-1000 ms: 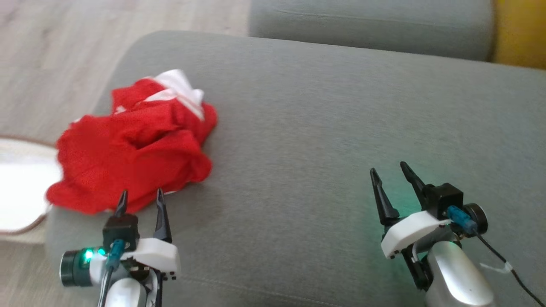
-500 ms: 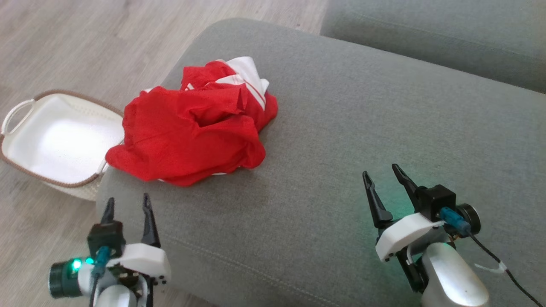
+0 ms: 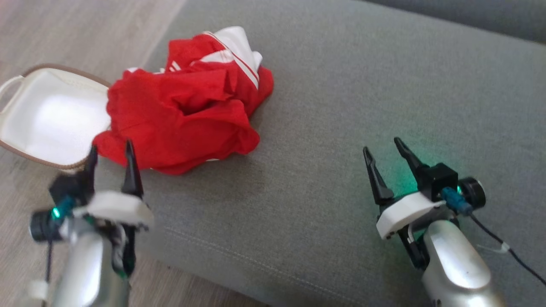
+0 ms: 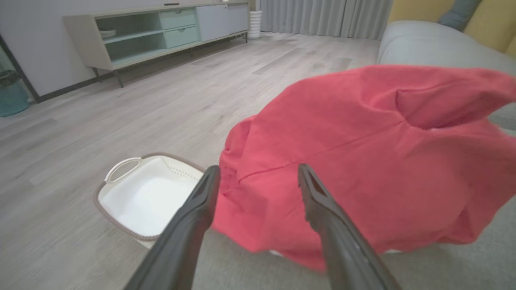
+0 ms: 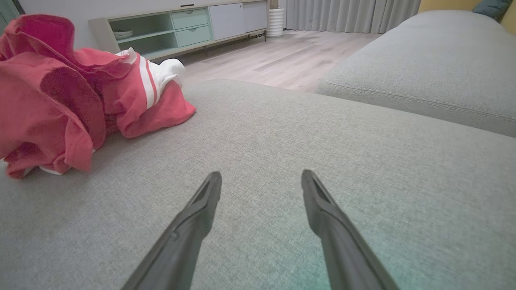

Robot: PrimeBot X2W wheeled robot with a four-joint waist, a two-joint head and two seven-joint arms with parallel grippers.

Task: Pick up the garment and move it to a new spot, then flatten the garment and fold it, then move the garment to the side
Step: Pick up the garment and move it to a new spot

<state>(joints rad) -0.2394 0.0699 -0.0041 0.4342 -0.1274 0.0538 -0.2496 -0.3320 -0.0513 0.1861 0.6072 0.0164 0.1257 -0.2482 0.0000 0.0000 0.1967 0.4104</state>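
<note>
A crumpled red mesh garment with white stripes (image 3: 183,106) lies bunched at the upper left of the head view, on the left end of the grey fabric sofa cushion (image 3: 341,94). It sits beside a white plastic basket with a brown rim (image 3: 47,119). The left tool (image 3: 110,147), at lower left, stands wide and empty at the cloth's near edge. The right tool (image 3: 381,145), at lower right, is also wide and empty over bare cushion, well apart from the garment.
</note>
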